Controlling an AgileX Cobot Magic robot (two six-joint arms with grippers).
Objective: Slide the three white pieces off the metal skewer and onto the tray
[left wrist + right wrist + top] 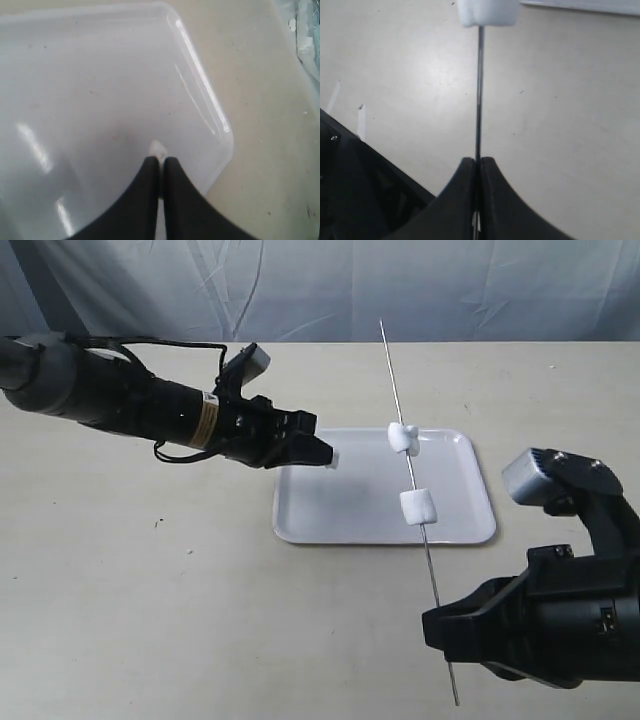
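Note:
The thin metal skewer runs from the far table down to my right gripper, which is shut on its near end; the rod rises from the closed tips. Two white pieces stay threaded on it above the white tray: one near the far rim, one lower, seen also as a white lump. My left gripper hovers over the tray's left part, shut on the third white piece, which pokes out just past its tips.
The tray's rounded corner and rim lie close to the left gripper, with beige tabletop around. A grey-blue cloth backdrop hangs behind the table.

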